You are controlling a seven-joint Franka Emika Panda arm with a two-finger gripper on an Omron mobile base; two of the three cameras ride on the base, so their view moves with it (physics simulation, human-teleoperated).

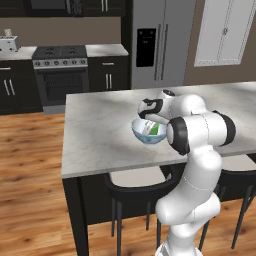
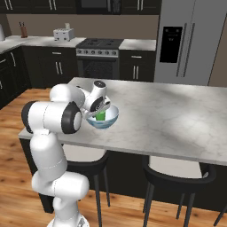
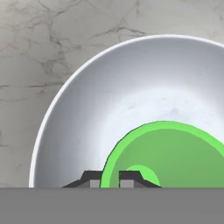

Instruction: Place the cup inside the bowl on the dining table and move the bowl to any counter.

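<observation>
The gripper (image 3: 111, 178) pinches the cup (image 3: 175, 153) by its rim, 1 fingertip inside and 1 outside, directly over the bowl (image 3: 87, 100) on the table (image 3: 35, 52). Letting go high (or off-centre) could tip the cup onto the rim.

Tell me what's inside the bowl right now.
The cup sits inside the bowl, with the gripper astride its rim. The bowl rests on the dining table. The bowl's floor under the cup is covered, so anything there cannot be seen.
</observation>
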